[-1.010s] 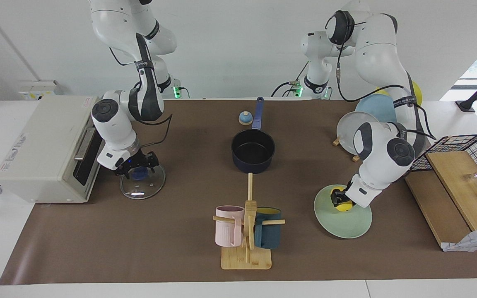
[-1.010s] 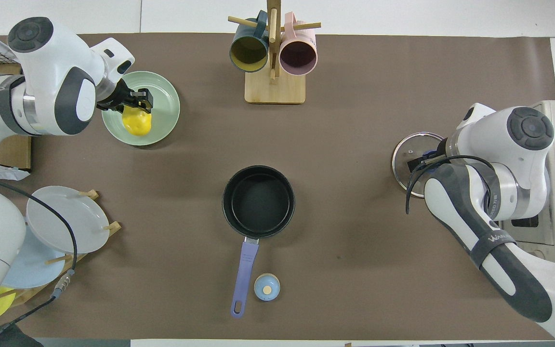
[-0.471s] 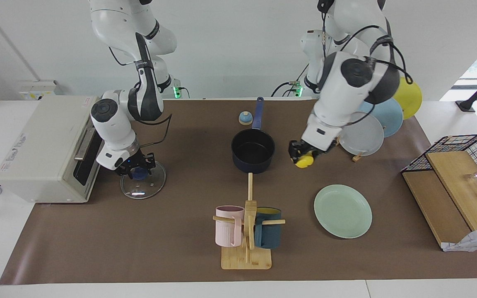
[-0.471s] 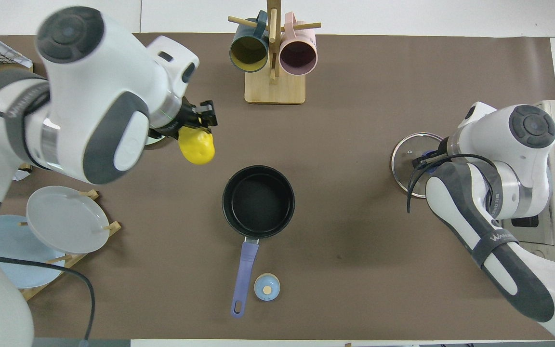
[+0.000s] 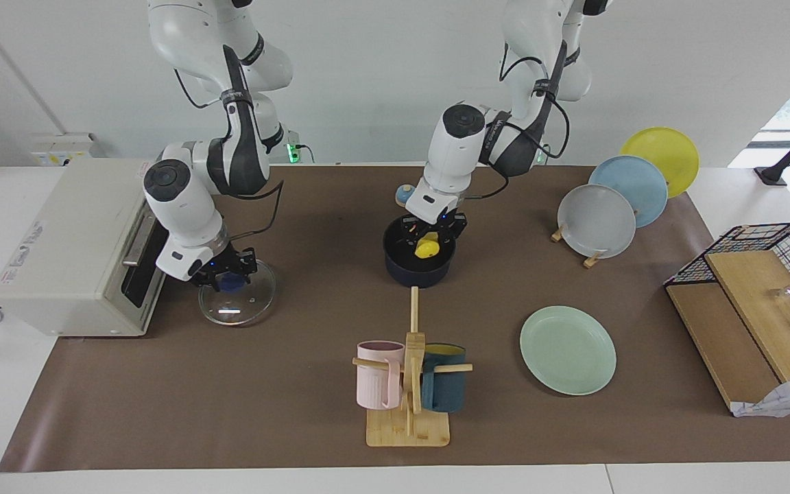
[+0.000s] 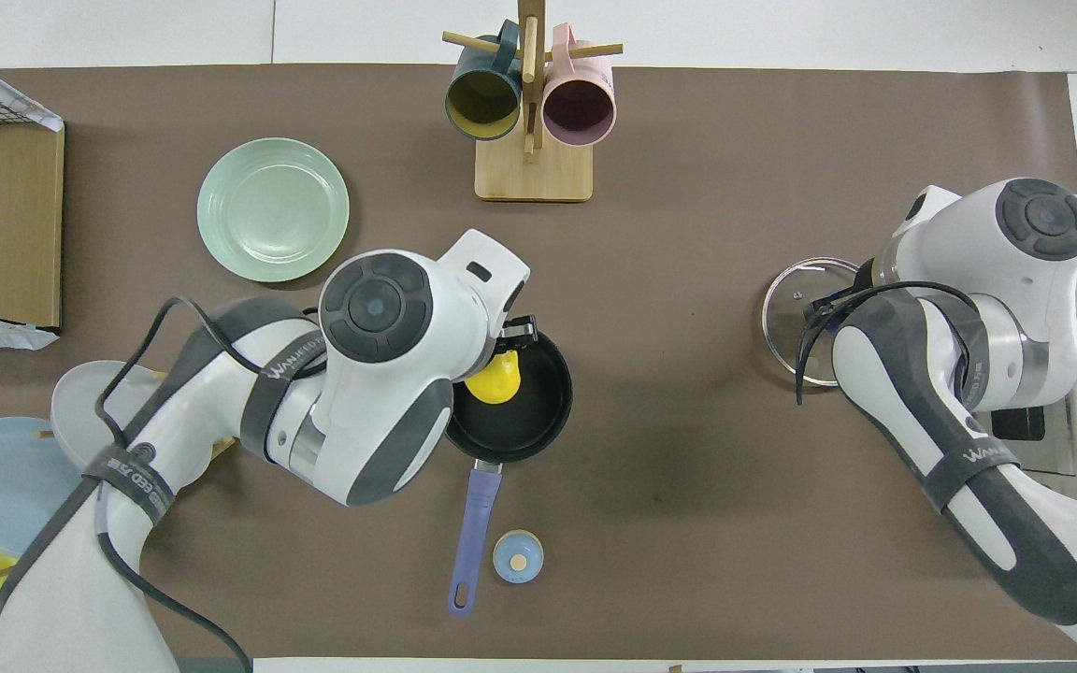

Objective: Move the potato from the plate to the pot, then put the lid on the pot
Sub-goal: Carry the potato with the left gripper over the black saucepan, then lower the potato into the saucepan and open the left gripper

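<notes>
Potato [image 5: 426, 248]: centre frame, inside pot [image 5: 419, 264], clamped in left end effector [image 5: 429, 237]. Release low, then lift straight up clear of the rim. Right end effector [image 5: 230, 273]: frame left, at lid [image 5: 238, 300] knob; grip cannot be told. Plate [image 5: 567, 350]: empty on desk.

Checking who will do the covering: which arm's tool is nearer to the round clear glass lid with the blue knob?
Right. The right tool is at the glass lid's knob; the left tool is over the dark navy pot.
</notes>
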Controlling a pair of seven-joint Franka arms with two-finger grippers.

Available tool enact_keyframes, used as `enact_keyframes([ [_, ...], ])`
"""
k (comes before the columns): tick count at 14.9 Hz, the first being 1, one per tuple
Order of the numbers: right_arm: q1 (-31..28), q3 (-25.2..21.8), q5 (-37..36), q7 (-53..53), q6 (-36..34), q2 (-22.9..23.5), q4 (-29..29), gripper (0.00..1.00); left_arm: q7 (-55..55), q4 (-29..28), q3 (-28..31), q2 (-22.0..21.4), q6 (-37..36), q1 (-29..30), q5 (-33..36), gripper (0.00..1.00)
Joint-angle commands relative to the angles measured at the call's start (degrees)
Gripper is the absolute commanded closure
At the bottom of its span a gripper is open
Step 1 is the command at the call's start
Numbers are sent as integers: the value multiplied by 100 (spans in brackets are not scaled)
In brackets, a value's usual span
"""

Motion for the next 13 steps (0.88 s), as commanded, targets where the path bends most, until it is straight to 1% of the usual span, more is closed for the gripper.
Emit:
enact_keyframes([
  [1, 110, 31, 179, -176, -1455, -25, 1295, 100, -74, -376, 119, -210, 235, -203, -43, 100],
  [2, 146, 31, 179, -168, -1965, -25, 1745, 100, -109, -472, 127, -201, 375, -316, -43, 100],
  [3, 181, 40, 187, -168, -2284, -42, 2028, 100, -214, -595, 136, -175, 533, -422, -35, 100],
  [4, 216, 119, 179, -150, -2417, -60, 2152, 100, -241, -675, 136, -166, 656, -440, -17, 100],
  [5, 269, 206, 152, -28, -2462, -112, 2154, 100, -250, -736, 136, -131, 692, -528, -8, 100],
  [8, 331, 225, 187, 429, -2673, -192, 2119, 100, -250, -755, 136, -43, 701, -555, 53, 100],
  [11, 304, 225, 179, 421, -2674, -201, 2101, 100, -338, -790, 145, 71, 745, -669, 88, 100],
  [13, 339, 225, 179, 456, -2682, -201, 2110, 100, -303, -755, 145, 150, 745, -608, 281, 100],
])
